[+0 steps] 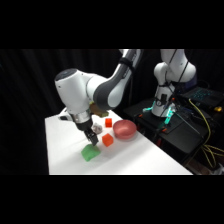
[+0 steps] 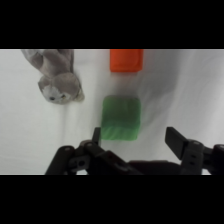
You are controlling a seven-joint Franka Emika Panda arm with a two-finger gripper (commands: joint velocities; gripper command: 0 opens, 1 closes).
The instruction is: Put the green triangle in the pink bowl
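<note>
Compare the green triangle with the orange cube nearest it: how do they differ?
The green triangle is green and larger; the orange cube is orange-red and smaller. In the wrist view the triangle lies whole, just ahead of the open gripper, while the cube sits farther off, cut by the picture's top. In the side view the triangle looks like a low wedge and the cube boxy. Both rest on the white table, apart.

The green triangle (image 2: 121, 118) looks matt and smooth, like the orange-red cube (image 2: 126, 60) beyond it. The grey-white stuffed toy animal (image 2: 57, 80) seems lumpy and cloth-like, on a smooth matt white table (image 2: 190, 90). The pink bowl (image 1: 124, 129) has a smooth, slightly glossy surface.
</note>
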